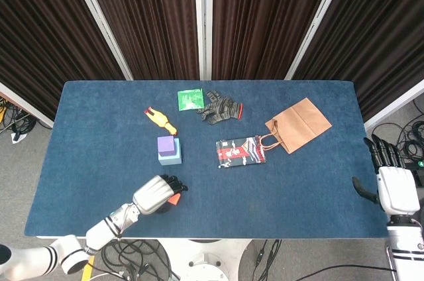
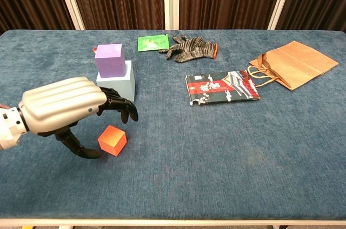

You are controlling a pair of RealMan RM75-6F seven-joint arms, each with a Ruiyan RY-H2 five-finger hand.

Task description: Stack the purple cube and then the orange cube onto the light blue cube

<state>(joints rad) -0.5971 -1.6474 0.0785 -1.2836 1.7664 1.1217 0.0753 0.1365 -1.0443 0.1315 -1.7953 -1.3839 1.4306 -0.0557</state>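
The purple cube [image 2: 109, 59] [image 1: 166, 145] sits on top of the light blue cube [image 2: 121, 85] [image 1: 173, 157] at the table's left middle. The orange cube [image 2: 112, 140] [image 1: 174, 198] lies on the cloth near the front edge. My left hand [image 2: 70, 105] [image 1: 158, 193] hovers over the orange cube with fingers curved down around it, thumb low on its left side; it holds nothing. My right hand [image 1: 389, 181] hangs off the table's right edge, fingers apart and empty; the chest view does not show it.
A yellow rubber chicken [image 1: 159, 120], a green packet [image 2: 152, 42], a grey knit glove [image 2: 190, 47], a printed pouch [image 2: 222, 87] and a brown paper bag [image 2: 292, 64] lie across the back and right of the blue table [image 2: 227, 148].
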